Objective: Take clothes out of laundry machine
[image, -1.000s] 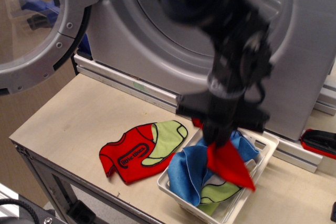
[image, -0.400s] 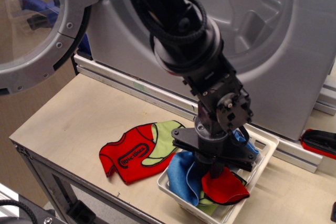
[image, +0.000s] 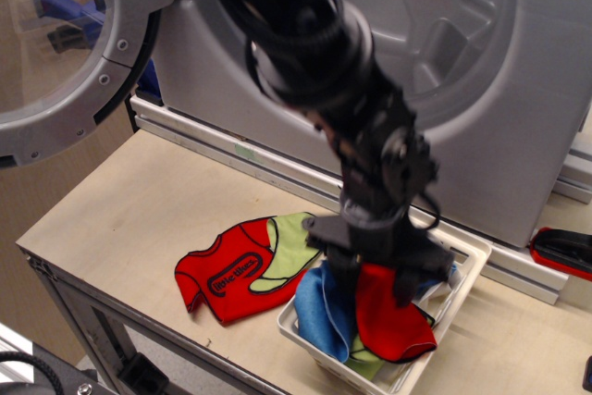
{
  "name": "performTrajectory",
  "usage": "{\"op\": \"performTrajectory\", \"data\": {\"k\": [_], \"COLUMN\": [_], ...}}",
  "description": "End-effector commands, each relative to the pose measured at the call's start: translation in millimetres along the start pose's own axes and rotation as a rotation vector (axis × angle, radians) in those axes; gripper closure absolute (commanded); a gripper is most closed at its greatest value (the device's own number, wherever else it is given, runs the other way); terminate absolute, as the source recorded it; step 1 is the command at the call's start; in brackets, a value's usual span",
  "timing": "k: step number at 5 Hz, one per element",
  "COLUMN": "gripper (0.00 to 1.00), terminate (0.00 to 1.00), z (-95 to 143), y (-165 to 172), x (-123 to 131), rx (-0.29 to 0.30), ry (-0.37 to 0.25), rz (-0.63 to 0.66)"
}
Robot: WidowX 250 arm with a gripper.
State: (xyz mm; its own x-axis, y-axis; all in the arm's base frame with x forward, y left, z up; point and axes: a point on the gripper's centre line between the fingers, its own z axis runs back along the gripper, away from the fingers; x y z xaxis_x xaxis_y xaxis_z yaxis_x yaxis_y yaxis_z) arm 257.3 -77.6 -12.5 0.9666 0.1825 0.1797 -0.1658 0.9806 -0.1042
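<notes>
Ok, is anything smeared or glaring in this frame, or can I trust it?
In observation.image the arm and gripper are motion-blurred, so the jaw state is unreadable; the red cloth in the white basket, the table and the laundry machine are sharp, without strong glare.

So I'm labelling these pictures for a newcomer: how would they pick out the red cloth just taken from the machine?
Start at the silver laundry machine, then drop to the white basket before it. The red cloth lies on top there, under the gripper, plain red beside a blue cloth; the red-and-green garment lies outside, on the table.

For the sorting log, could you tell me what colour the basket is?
White basket, clearest in the observation.image view.
</notes>
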Motion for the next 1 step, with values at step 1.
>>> {"op": "performTrajectory", "data": {"k": [1], "gripper": [0.00], "terminate": [1.00], "z": [74.0], "y": [3.2], "x": [42.9], "rx": [-0.072], "ry": [-0.030], "rz": [0.035]}}
